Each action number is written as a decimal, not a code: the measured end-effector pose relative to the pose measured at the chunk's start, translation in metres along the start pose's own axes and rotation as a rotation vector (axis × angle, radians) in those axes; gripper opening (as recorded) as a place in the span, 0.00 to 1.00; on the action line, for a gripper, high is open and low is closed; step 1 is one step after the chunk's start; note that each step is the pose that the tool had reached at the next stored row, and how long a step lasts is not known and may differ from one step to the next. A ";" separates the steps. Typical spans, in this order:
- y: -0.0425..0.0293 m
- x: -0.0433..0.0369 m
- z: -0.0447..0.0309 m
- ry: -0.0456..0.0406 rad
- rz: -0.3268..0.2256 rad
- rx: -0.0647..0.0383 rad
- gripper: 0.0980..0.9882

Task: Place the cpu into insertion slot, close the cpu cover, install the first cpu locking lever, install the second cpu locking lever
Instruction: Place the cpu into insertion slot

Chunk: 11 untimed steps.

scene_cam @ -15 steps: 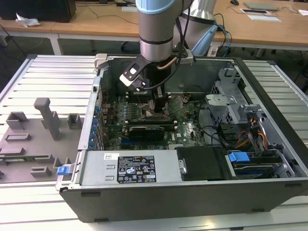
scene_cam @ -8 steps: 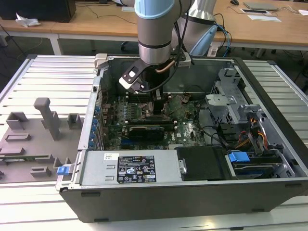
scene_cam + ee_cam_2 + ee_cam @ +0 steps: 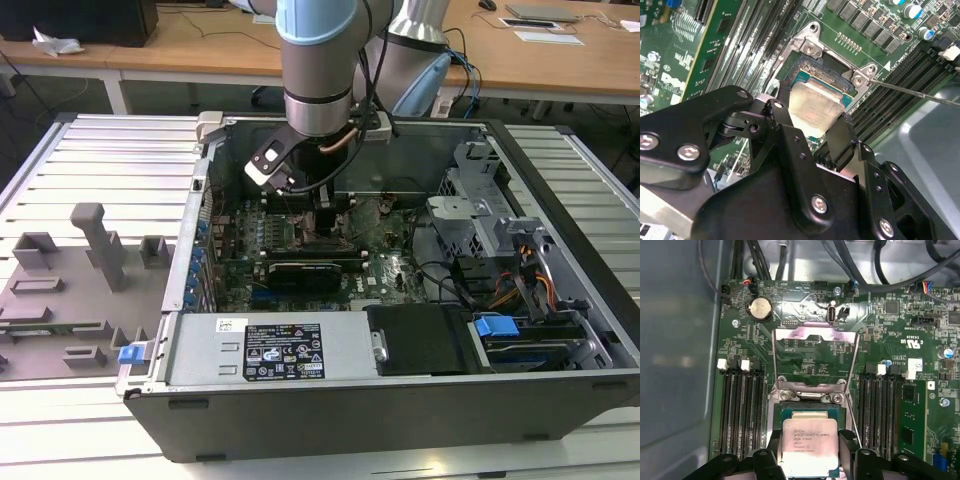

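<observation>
In both wrist views the cpu [image 3: 807, 444] [image 3: 812, 102], a square chip with a silvery-tan top, sits between my gripper's two black fingers [image 3: 774, 450], which press on two opposite edges of it. My gripper [image 3: 810, 452] [image 3: 812, 125] is shut on the chip, right over the insertion slot [image 3: 810, 412] [image 3: 821, 80]; I cannot tell whether the chip rests in it. The cpu cover [image 3: 815, 333] stands swung open beyond the socket. A thin lever rod [image 3: 920, 92] juts out beside the socket. In the exterior view the gripper [image 3: 325, 215] reaches down onto the green motherboard [image 3: 390, 265].
Long memory slots [image 3: 742, 410] [image 3: 880, 410] flank the socket on both sides. A black graphics card [image 3: 305, 272] lies across the board near the gripper. The open computer case's walls [image 3: 190, 230] and drive cages [image 3: 490, 220] ring the board; cables [image 3: 520, 280] run at the exterior view's right.
</observation>
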State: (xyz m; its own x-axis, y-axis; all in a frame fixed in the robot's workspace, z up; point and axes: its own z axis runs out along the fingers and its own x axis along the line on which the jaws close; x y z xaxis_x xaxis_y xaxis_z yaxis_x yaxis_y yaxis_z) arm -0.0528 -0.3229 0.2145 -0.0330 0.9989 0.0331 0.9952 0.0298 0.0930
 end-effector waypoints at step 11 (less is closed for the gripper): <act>-0.0014 0.0000 0.0136 -0.0027 0.041 -0.001 0.49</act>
State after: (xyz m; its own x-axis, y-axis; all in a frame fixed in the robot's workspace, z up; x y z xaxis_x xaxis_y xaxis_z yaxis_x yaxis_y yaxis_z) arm -0.0529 -0.3224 0.2009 0.0078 0.9994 0.0343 0.9956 -0.0110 0.0929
